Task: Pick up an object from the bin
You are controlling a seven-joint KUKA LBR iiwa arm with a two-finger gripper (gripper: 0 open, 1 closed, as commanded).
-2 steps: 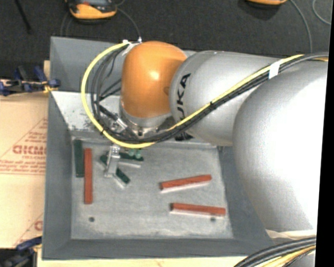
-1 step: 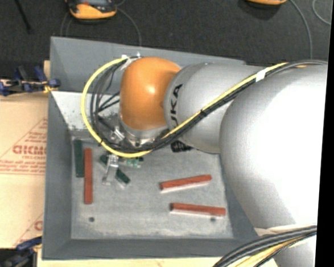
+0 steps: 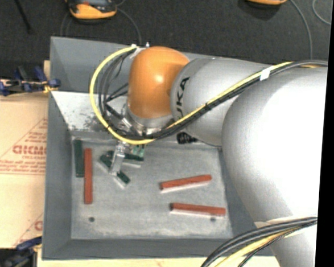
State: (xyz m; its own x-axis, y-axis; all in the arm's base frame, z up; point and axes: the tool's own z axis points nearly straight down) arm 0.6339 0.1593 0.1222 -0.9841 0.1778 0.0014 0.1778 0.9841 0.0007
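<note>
The gripper (image 3: 119, 162) hangs low in the left half of the bin (image 3: 138, 222), over a cluster of small dark green blocks (image 3: 124, 178). A dark green bar (image 3: 77, 158) and a red-brown bar (image 3: 87, 179) lie near it along the left wall, and open floor stretches toward the near wall. A tilted red bar (image 3: 185, 183) and a level red bar (image 3: 197, 209) lie well apart to the right. The orange cover (image 3: 153, 80) hides the gripper's top, and I cannot tell how its jaws stand.

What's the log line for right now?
hand: in bin, upper left | nearest: small dark green blocks | right of hand: two red sticks
</note>
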